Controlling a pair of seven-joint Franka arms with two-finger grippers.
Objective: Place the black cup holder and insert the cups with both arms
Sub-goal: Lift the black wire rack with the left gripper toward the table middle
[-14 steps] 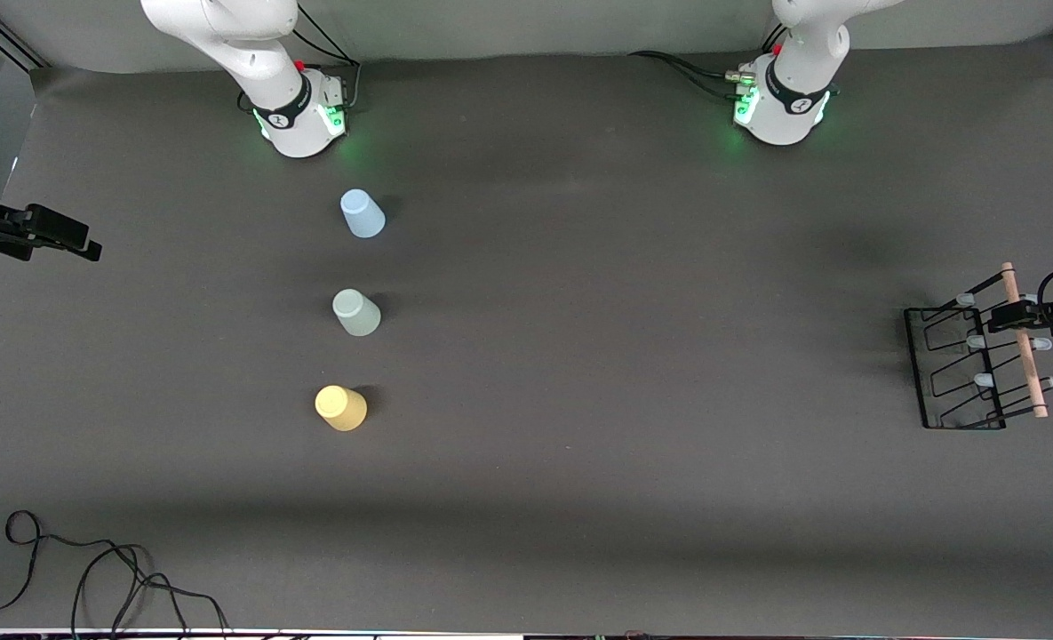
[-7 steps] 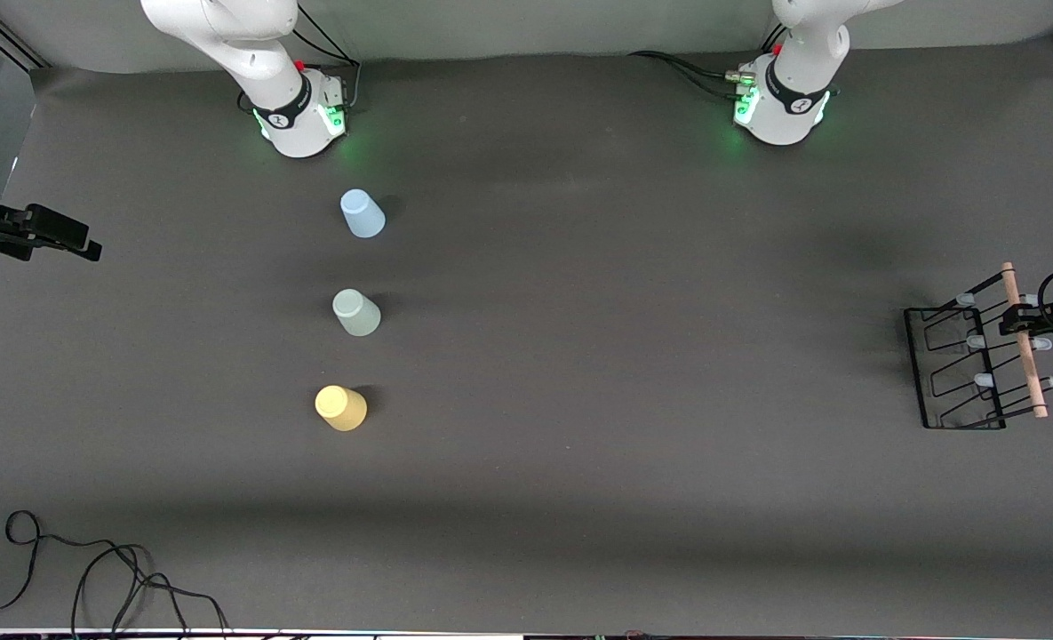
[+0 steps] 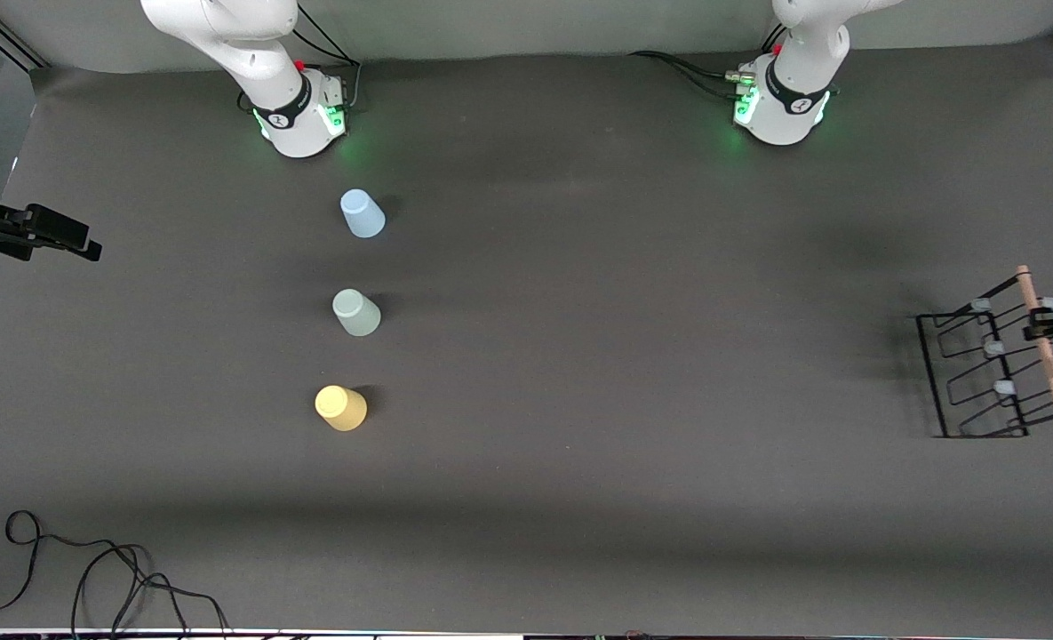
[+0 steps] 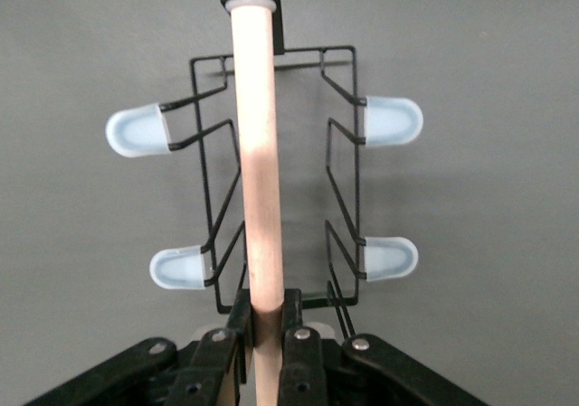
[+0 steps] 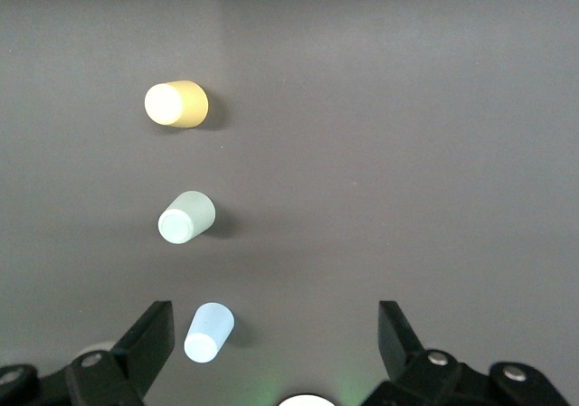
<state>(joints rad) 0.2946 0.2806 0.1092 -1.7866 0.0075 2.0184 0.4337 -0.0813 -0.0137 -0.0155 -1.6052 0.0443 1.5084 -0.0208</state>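
The black cup holder (image 3: 970,378) is at the left arm's end of the table, close to the edge. My left gripper (image 3: 1047,325) is shut on its wooden rod handle (image 4: 258,153), with the fingers (image 4: 294,329) clamped on either side and the pale-tipped prongs (image 4: 391,121) spread below. Three cups stand in a row toward the right arm's end. The light blue one (image 3: 362,214) is closest to the right arm's base, the pale green one (image 3: 356,312) is in the middle, and the yellow one (image 3: 341,408) is nearest the front camera. My right gripper (image 5: 276,338) hangs open and empty high near the table edge at the right arm's end.
My right gripper (image 3: 33,233) juts in over the table edge at the right arm's end. A loose black cable (image 3: 91,578) lies at the front corner on that side. The two green-lit arm bases (image 3: 299,120) stand along the back edge.
My left gripper has shut on the rod handle. The holder has since shifted with it toward the table edge at the left arm's end. The right arm and the cups have not moved.
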